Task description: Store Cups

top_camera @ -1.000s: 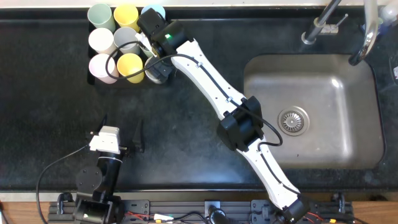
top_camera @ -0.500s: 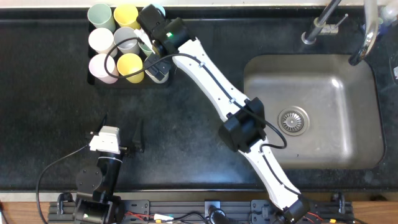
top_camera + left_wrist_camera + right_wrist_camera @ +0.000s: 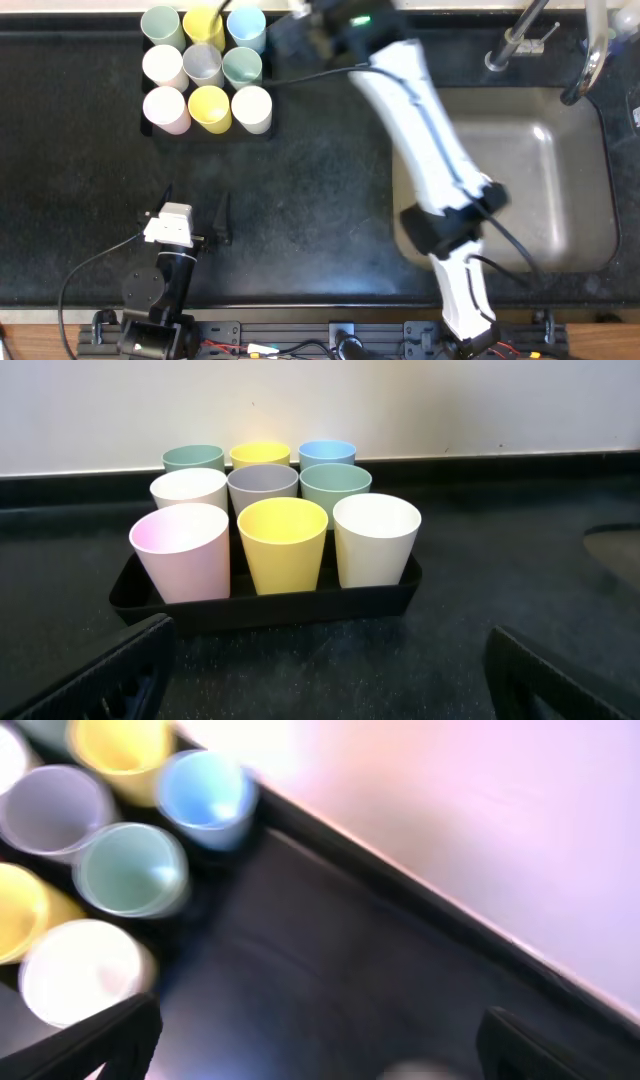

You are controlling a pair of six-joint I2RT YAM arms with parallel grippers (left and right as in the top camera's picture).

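— Stored yet?
— Seemingly done: nine cups upright in the black tray, all slots filled.
— Claws?
— Left claw spread wide, empty, well apart from tray. Right claw wide too, empty, raised near the blue cup. Only retreat left, probably.

A long black stone counter with tiny pale specks runs from side to side. A low black plastic tray sits on it at the back left, close to the wall. A shiny metal sink is sunk into the counter on the right. A silver metal tap stands behind the sink
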